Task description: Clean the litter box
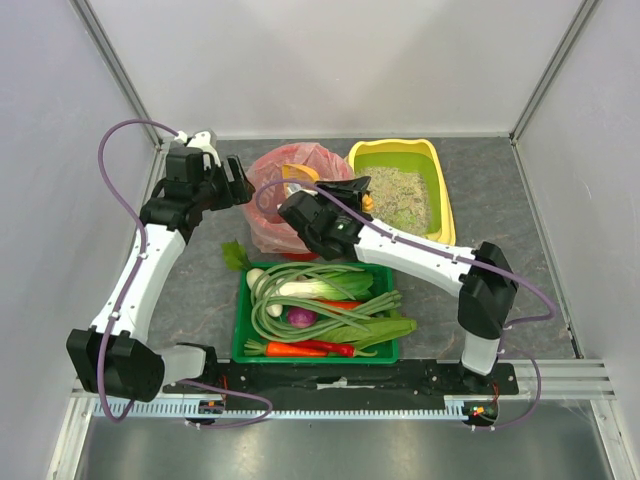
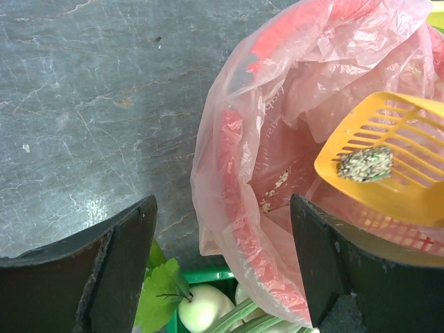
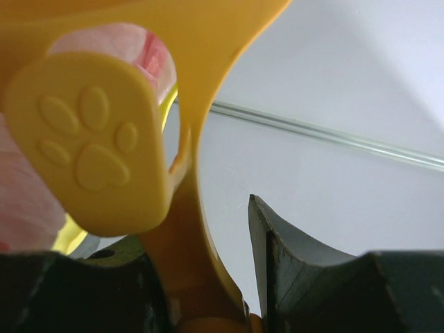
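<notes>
Right end effector (image 3: 208,277) apparently grips scoop (image 2: 416,187) over pink bag (image 2: 236,139)

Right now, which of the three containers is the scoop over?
The red bin with the pink bag: the scoop and its clump hang above its open mouth, not the yellow litter box or green vegetable tray.

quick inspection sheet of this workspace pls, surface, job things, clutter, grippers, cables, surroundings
surface: grey stone-look table, few pale specks
job's things: litter box far right, litter inside; yellow scoop holds a clump over the pink bag
clutter: green tray of vegetables, near centre
grippers: left gripper open, empty, beside the bag; right gripper shut on the scoop handle
cables: purple cables loop along both arms
surroundings: white walls on three sides
</notes>
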You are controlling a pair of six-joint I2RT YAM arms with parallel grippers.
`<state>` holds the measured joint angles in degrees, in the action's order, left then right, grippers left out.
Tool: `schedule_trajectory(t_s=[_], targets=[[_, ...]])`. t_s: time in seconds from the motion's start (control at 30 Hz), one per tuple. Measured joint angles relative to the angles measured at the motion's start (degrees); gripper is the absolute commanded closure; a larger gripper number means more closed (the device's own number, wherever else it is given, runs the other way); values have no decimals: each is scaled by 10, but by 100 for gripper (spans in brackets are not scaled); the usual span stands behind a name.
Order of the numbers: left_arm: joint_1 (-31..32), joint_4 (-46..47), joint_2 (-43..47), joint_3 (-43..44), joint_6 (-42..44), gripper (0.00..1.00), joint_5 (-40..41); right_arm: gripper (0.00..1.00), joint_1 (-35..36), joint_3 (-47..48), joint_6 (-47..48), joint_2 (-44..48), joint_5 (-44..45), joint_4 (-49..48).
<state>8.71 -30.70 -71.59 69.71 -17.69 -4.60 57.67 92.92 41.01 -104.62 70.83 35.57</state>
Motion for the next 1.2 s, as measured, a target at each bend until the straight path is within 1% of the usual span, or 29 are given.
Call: schedule_trajectory(t_s=[0.17, 0.43, 0.6, 0.83, 1.0, 1.2], targets=[[0, 0, 0, 0, 0, 16, 0, 100, 6, -21, 64, 2, 13, -67], [0, 0, 2, -1, 0, 16, 0, 100, 6, -98, 224, 37, 36, -270], [0, 0, 2, -2, 0, 16, 0, 100, 6, -110, 272, 37, 36, -318], [0, 0, 2, -5, 0, 16, 0, 100, 7, -116, 337, 41, 20, -356], [0, 0, 2, -5, 0, 16, 0, 100, 7, -122, 365, 49, -25, -348], [0, 0, 2, -8, 0, 16, 2, 100, 7, -117, 377, 50, -46, -322]])
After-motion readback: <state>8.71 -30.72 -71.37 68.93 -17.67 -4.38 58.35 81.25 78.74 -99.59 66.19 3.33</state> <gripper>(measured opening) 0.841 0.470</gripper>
